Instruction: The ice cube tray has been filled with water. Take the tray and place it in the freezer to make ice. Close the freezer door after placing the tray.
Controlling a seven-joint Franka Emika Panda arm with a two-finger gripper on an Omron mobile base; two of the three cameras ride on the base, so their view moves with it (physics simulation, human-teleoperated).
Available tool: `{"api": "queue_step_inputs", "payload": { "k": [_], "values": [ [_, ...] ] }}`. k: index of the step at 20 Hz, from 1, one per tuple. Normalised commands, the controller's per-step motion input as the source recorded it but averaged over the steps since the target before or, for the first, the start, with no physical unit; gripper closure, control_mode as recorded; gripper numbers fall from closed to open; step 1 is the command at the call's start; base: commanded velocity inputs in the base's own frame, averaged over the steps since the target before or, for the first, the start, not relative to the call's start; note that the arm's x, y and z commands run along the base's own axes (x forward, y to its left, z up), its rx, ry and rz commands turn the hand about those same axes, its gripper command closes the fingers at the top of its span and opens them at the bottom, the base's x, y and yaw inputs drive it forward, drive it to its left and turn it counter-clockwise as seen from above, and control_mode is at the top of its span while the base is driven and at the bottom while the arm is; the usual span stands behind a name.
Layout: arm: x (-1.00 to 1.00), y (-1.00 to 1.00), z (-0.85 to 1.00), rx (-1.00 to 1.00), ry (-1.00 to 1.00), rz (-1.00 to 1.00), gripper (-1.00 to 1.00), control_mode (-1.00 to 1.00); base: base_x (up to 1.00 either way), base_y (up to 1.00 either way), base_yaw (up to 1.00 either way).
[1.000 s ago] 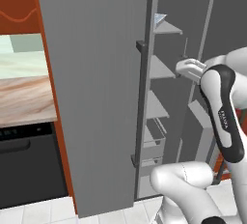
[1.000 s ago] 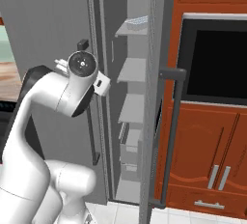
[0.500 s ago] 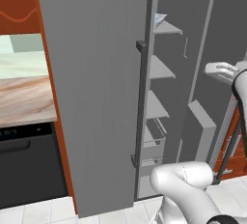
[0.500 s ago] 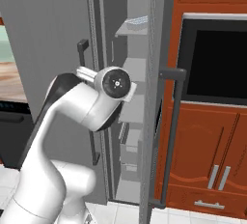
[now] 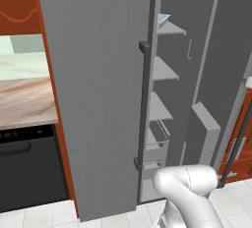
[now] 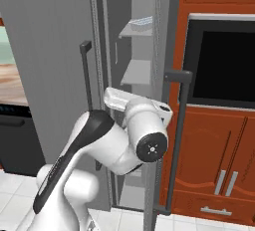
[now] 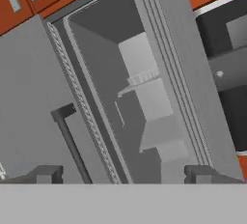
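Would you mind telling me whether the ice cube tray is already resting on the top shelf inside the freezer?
Yes, the ice cube tray lies on the top shelf inside the open freezer, as the right base view shows.

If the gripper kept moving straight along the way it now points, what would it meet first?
Probably nothing at first: the open gripper points into the open freezer, between the doors. Further on it would likely reach the shelves; depth is unclear.
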Motion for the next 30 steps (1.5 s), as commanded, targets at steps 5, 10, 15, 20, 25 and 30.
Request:
{"api": "queue_step_inputs", "payload": {
  "k": [5, 10, 15, 20, 25, 30],
  "values": [
    [0.19, -0.95, -0.01, 0.07, 0.00, 0.00, -1.00, -1.00, 0.00, 0.00, 0.00],
    [0.87, -0.80, -0.02, 0.18, 0.02, 0.04, -1.00, -1.00, 0.00, 0.00, 0.00],
    [0.73, -0.73, 0.00, 0.19, 0.02, 0.06, -1.00, -1.00, 0.00, 0.00, 0.00],
    [0.24, -0.48, 0.00, 0.16, 0.00, 0.06, -1.00, -1.00, 0.00, 0.00, 0.00],
    [0.15, -0.04, -0.02, 0.12, 0.03, 0.06, -1.00, -1.00, 0.00, 0.00, 0.00],
    [0.21, 0.10, -0.04, 0.08, 0.08, 0.08, -1.00, -1.00, 0.00, 0.00, 0.00]
  ]
}}
